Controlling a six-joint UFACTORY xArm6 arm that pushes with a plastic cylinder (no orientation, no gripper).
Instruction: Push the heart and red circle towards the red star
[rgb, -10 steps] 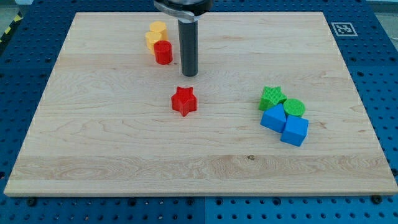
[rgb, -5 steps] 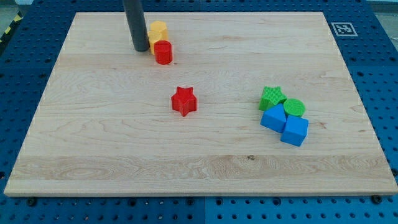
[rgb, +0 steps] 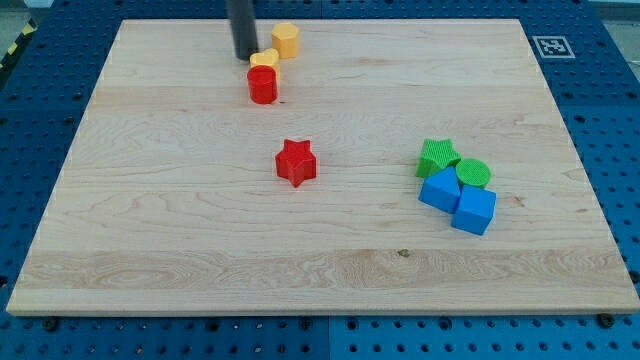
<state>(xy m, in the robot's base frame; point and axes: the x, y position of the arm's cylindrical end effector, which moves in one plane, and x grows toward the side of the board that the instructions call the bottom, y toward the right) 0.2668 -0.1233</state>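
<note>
My tip (rgb: 243, 57) is near the view's top, just left of a small yellow heart block (rgb: 264, 59), touching or nearly touching it. The red circle block (rgb: 262, 84) stands directly below the heart, against it. A second yellow block (rgb: 286, 39), hexagon-like, sits apart up and to the right of the heart. The red star (rgb: 296, 161) lies near the board's middle, well below the red circle.
On the view's right is a cluster: a green star (rgb: 437, 157), a green circle (rgb: 474, 173), and two blue blocks (rgb: 440, 190) (rgb: 474, 211). The wooden board (rgb: 150, 250) lies on a blue pegboard; a marker tag (rgb: 552, 45) is at its top right corner.
My tip swung from right of the blocks to their left, then rightward along the top. The hexagon-like yellow block slid up and right, away from the heart. The red circle barely moved.
</note>
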